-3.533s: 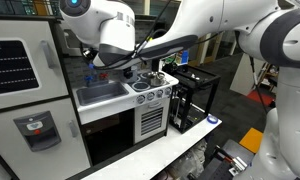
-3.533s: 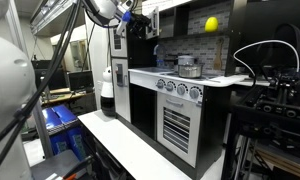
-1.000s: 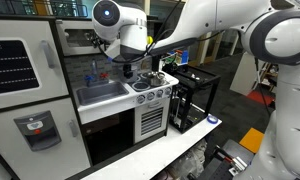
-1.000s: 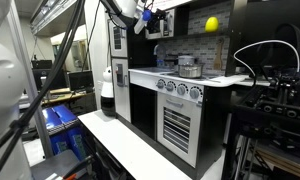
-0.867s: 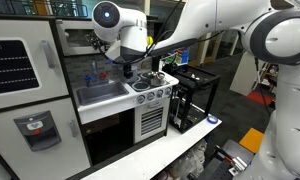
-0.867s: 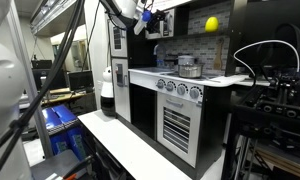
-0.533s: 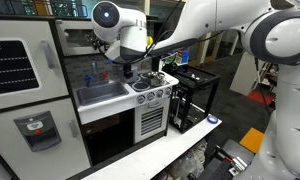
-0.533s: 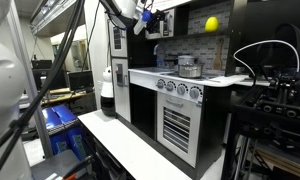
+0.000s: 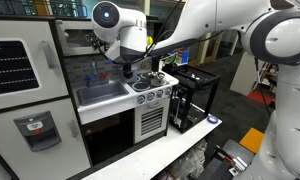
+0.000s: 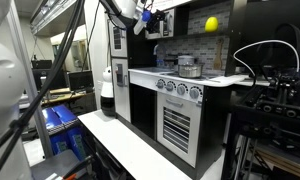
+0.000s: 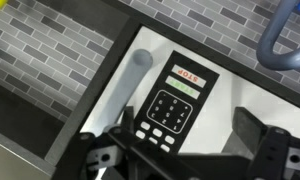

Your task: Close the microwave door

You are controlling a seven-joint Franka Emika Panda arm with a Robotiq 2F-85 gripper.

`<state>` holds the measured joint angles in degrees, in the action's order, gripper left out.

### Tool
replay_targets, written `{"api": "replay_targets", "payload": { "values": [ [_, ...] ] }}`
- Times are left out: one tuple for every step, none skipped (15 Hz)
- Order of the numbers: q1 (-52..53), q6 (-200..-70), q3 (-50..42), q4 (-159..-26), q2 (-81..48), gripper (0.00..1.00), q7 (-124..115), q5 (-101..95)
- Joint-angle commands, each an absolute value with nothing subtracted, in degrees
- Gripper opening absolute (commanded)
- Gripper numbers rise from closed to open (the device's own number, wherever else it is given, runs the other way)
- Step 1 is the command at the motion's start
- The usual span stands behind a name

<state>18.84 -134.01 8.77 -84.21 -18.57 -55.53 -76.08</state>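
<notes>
The toy microwave sits on the upper shelf of the play kitchen. Its dark keypad strip (image 11: 175, 100) and a grey bar handle (image 11: 140, 60) on the light-grey panel fill the wrist view. The microwave door's dark window does not show in any view, so I cannot tell how far the door stands open. My gripper (image 11: 188, 140) is open and empty, with its fingers spread just in front of the keypad. In both exterior views the gripper (image 9: 125, 55) (image 10: 140, 15) hangs at the microwave's height, above the counter.
A yellow ball (image 10: 211, 24) lies on the shelf by the brick wall. Below are the sink (image 9: 100, 93), the stove (image 9: 150, 88) and the white oven door (image 9: 110, 135). The white fridge door (image 9: 20, 65) stands beside them. A black box (image 9: 195, 95) stands by the kitchen.
Since the earliest frames my arm has moved a little across and up at the microwave. Over the last second nothing has visibly moved.
</notes>
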Motion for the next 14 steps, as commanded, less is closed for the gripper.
{"api": "replay_targets", "payload": {
  "values": [
    [19.1,-133.8,10.0,-85.7,-17.5,1.00,-56.3,-74.1],
    [19.0,-134.4,10.9,-86.6,-16.8,1.00,-54.8,-71.3],
    [18.9,-134.9,11.6,-87.1,-16.4,1.00,-53.9,-68.9],
    [19.0,-134.4,12.4,-87.6,-15.8,1.00,-52.6,-65.9],
    [19.1,-133.7,13.2,-88.0,-15.4,1.00,-50.3,-62.0],
    [19.3,-132.4,13.9,-88.6,-14.7,1.00,-48.2,-58.1],
    [20.0,-130.2,13.8,-89.2,-13.8,1.00,-47.4,-55.9],
    [20.1,-128.7,13.9,-90.7,-12.3,1.00,-46.0,-53.4],
    [20.1,-126.7,13.9,-92.1,-10.7,1.00,-45.0,-51.1],
    [20.2,-125.1,13.7,-93.4,-9.1,1.00,-44.9,-49.3],
    [19.9,-123.5,13.7,-94.8,-7.3,1.00,-44.2,-47.4],
    [19.4,-122.5,13.6,-97.0,-4.8,1.00,-43.5,-45.4],
    [18.9,-121.8,13.6,-99.5,-1.9,1.00,-43.0,-43.5],
    [18.3,-121.7,13.5,-101.8,0.8,1.00,-42.8,-41.9]
  ]
}}
